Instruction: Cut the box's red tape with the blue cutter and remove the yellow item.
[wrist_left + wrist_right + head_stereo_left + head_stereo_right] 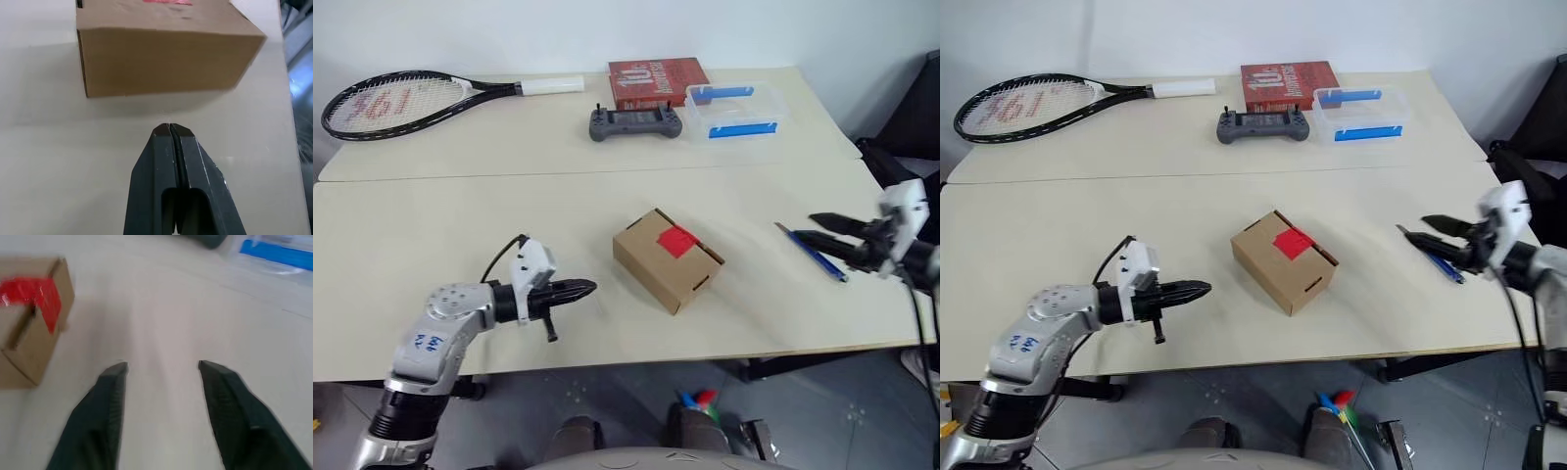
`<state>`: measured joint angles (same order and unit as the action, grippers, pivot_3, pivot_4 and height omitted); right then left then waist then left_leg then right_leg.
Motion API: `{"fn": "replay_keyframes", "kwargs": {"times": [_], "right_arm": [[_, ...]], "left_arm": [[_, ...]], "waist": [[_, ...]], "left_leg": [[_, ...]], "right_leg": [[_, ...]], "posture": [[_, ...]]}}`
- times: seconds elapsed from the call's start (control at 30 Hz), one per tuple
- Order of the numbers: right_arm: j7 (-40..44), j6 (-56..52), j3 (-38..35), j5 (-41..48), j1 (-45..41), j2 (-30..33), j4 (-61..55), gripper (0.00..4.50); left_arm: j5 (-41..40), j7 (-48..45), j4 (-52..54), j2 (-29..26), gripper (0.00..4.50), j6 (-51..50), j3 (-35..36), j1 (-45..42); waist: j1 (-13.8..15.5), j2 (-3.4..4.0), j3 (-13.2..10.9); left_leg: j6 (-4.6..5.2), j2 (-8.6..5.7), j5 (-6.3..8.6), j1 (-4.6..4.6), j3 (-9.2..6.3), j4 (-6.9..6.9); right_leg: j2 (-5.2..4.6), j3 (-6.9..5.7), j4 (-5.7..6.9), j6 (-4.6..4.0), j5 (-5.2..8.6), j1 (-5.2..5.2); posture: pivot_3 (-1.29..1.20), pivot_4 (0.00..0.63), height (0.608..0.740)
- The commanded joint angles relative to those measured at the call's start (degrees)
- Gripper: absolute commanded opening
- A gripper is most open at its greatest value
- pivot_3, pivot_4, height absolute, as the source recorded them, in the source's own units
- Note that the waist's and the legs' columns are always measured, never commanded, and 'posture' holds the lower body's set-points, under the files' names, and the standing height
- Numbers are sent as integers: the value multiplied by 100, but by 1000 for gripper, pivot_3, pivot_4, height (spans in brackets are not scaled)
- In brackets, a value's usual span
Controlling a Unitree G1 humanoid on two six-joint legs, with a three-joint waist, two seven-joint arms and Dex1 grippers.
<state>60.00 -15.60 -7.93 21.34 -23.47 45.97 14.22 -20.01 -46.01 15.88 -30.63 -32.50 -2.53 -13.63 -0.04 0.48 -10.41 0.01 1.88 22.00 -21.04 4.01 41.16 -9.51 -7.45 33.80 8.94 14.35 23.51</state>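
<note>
Nothing's done yet: the red tape (676, 241) is uncut, the blue cutter (814, 254) isn't picked up. Left fingers (172, 147) are shut empty, right fingers (113, 382) spread.

My left gripper (585, 288) sits left of the box (668, 258), fingers pressed together. My right gripper (819, 228) sits right of it, fingers parted, holding nothing.

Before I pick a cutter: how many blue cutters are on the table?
1. The blue cutter lies near the table's right edge, right of the box, just under the right gripper. None other visible; the box's inside is hidden.
</note>
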Motion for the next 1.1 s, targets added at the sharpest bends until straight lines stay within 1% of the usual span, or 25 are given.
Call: {"fn": "replay_keyframes", "kwargs": {"times": [0.03, 0.1, 0.13, 0.2, 0.27, 0.33, 0.37, 0.4, 0.43, 0.57, 0.67, 0.77, 0.93, 1.1], "right_arm": [[-366, 683, 490, -620, -297, -445, 160, 774], [-701, 874, 636, -848, -483, -793, 416, 176], [-823, 945, 698, -915, -541, -969, 462, 84], [-930, 1047, 759, -1004, -597, -1149, 516, 84], [-942, 872, 824, -910, -531, -1377, 206, 84], [-731, 312, 1003, -606, -300, -1507, -552, 84], [-632, -203, 1106, -330, -132, -1522, -1105, 84], [-538, -733, 1249, -101, 60, -1450, -1682, 84], [-502, -1015, 1342, 21, 217, -1400, -2128, 84], [-786, -1608, 1462, 53, 489, -1368, -2976, 84], [-1139, -1973, 1479, 71, 530, -1571, -3230, 84], [-1278, -2063, 1578, -47, 612, -1617, -3340, 84], [-1418, -2023, 1522, -141, 628, -1578, -3244, 84], [-1458, -1991, 1663, -203, 555, -1653, -3205, 84]], "left_arm": [[6, 304, 71, 256, 0, -107, -147, -226], [-6, 279, 21, 386, 0, -113, -311, -332], [10, 291, -8, 464, 0, -127, -403, -389], [24, 325, -40, 542, 0, -149, -494, -448], [98, 480, -152, 714, 0, -137, -587, -564], [215, 667, -293, 872, 0, -90, -659, -693], [264, 711, -344, 888, 0, -58, -658, -733], [323, 738, -372, 844, 0, -36, -635, -762], [336, 734, -370, 786, 0, -51, -583, -777], [260, 580, -289, 493, 0, -101, -378, -706], [197, 414, -216, 272, 0, -99, -283, -566], [114, 253, -81, 114, 0, -139, -241, -399], [-77, 37, 223, 47, 0, -302, -341, -154], [-30, 126, 441, 65, 0, -504, -402, -56]], "waist": [[-2, 1, 0], [4, 1, 0], [6, 1, 0], [6, 1, 0], [6, 1, 0], [12, 1, 0], [6, 2, 0], [8, 2, 0], [17, 2, 0], [-4, 2, 0], [1, 2, 0], [-1, 1, 0], [28, 1, 0], [10, 1, 0]], "left_leg": [[0, 0, 0, -2, 1, 0], [1, -2, -1, -3, 1, 2], [1, -2, -1, -4, 1, 3], [1, -2, -1, -3, 0, 1], [1, -2, -1, -3, -2, -3], [1, -2, -1, -4, -4, -5], [1, -2, -1, -4, -4, -4], [1, -2, -1, -4, -4, -4], [1, -2, -1, -4, -6, -6], [1, -2, -1, -3, -5, -2], [1, -1, -1, -1, -3, 0], [1, -2, -1, -2, -3, -4], [1, -3, -1, -6, -5, -7], [1, -2, -1, -3, -4, -7]], "right_leg": [[0, 0, 1, 0, 0, 4], [0, 0, 2, 0, 0, 3], [0, 1, 1, 0, 0, 3], [0, -1, 0, 0, 0, 3], [0, -3, -1, 0, 0, 3], [0, -5, -2, 0, 0, 3], [0, -6, -1, 0, 0, 3], [0, -5, -2, 0, 0, 3], [0, -6, 0, 0, 0, 4], [0, -4, -1, 0, 0, 3], [0, -1, 3, -1, 0, 3], [0, 0, 1, -1, 1, 5], [0, -2, -3, -1, 1, 6], [0, -2, 0, -2, 1, 6]], "posture": [[0, 150, 740], [0, 150, 740], [0, 150, 740], [0, 150, 740], [0, 150, 740], [0, 150, 740], [0, 150, 740], [0, 150, 740], [0, 150, 740], [0, 150, 740], [0, 150, 740], [0, 150, 740], [0, 150, 740], [0, 150, 740]]}}
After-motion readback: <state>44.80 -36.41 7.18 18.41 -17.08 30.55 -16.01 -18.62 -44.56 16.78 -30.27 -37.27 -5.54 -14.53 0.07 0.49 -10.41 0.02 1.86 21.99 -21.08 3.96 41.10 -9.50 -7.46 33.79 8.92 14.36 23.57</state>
